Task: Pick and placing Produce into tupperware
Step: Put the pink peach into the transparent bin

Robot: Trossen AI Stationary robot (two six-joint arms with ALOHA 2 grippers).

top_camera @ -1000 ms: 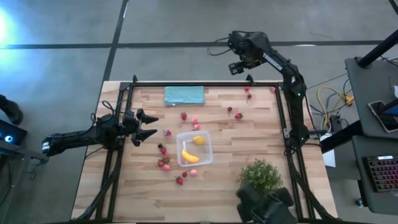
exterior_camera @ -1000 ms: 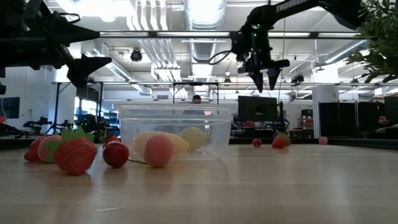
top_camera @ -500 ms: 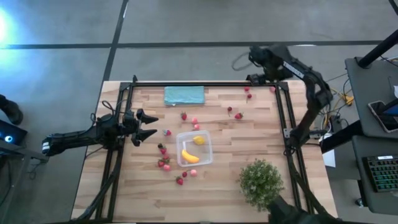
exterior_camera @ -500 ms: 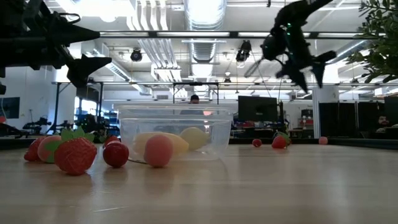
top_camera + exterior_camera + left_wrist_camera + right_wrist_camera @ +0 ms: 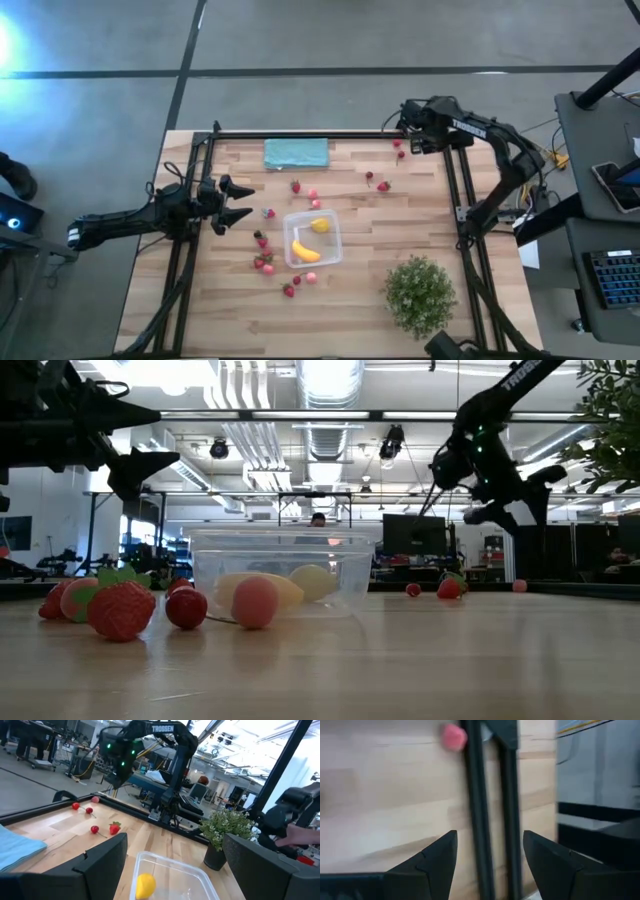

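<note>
From my screens the tupperware (image 5: 313, 239) sits near the middle of the bench (image 5: 370, 280), a small square tub of clear plastic with rounded corners. Inside it I see a yellow banana (image 5: 304, 251) and a small yellow lemon (image 5: 319, 226). Red and pink strawberries lie scattered around the tub: a cluster (image 5: 263, 256) just beside its left wall, a few (image 5: 300, 280) by its near edge, more (image 5: 305, 190) beyond it toward the teal cloth (image 5: 296, 153), and several (image 5: 377, 182) farther off toward the bench's far right corner. In the low view the tub's walls look see-through, with the fruit showing pale behind them.

My left end effector (image 5: 238, 202) hovers left of the tub, fingers spread wide and empty. My right end effector (image 5: 412, 143) is over the far right corner of the bench, well apart from the tub, its fingers parted with nothing between them. A green plant (image 5: 420, 290) stands to the tub's right, near the front edge.
</note>
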